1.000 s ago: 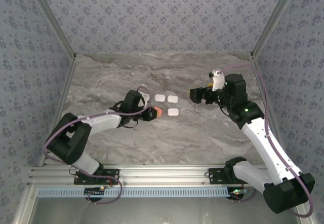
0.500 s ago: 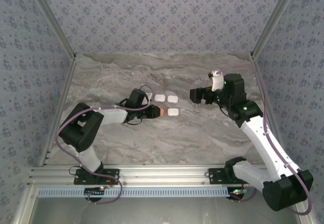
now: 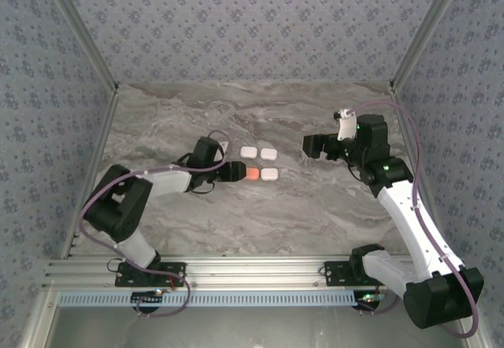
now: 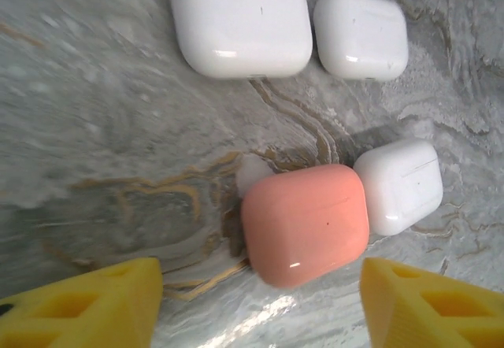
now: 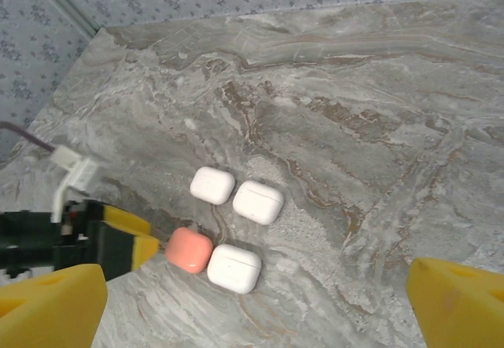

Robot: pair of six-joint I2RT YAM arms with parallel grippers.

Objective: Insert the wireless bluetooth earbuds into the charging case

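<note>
A coral charging case (image 3: 253, 174) lies shut on the marble table, touching a white case (image 3: 269, 174) on its right. In the left wrist view the coral case (image 4: 305, 223) sits just ahead of my left gripper (image 4: 260, 294), whose yellow fingers (image 4: 94, 301) stand apart and clear of it. From above, the left gripper (image 3: 234, 172) is at the case's left side. My right gripper (image 3: 313, 145) hovers open and empty to the right of the cases, looking down on the coral case (image 5: 190, 250). The earbuds are out of view.
Two more shut white cases (image 3: 249, 152) (image 3: 268, 153) lie side by side just behind the coral one. The patterned walls and metal frame posts (image 3: 87, 49) bound the table; bare marble (image 3: 315, 214) stretches in front of the cases.
The left gripper has opened and let go of the coral case, which now rests on the table beside the white case. The right arm has shifted slightly to the right.
</note>
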